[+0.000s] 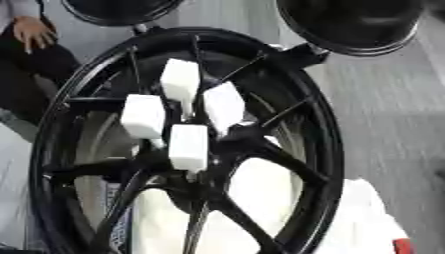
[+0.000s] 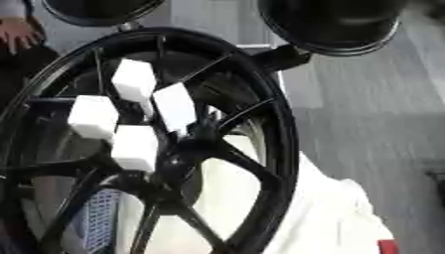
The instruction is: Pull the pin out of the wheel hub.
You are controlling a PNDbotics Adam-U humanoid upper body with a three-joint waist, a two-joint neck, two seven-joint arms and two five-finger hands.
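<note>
**A:** Where's the robot hand?

**B:** Neither one shows in either view, so I can't tell whether they're open or closed. Any reach starts from out of sight.

**A:** And the pin?

**B:** Four white blocks (image 1: 188, 141) stand clustered among the spokes, just above the hub (image 1: 207, 171) of the black wheel (image 1: 329, 149). I take them for the pins. They sit close together, two nearly touching.

**A:** So what could go wrong?

**B:** The fingers could close on two blocks at once or knock a neighbour. The spokes crowd in, so a finger might catch on one. A pull off the pin's axis would likely jam it.

**A:** And the wheel?

**B:** It is held up above the grey floor, with something white below it. If it isn't firmly braced, it may slide or lift with the pull.
</note>
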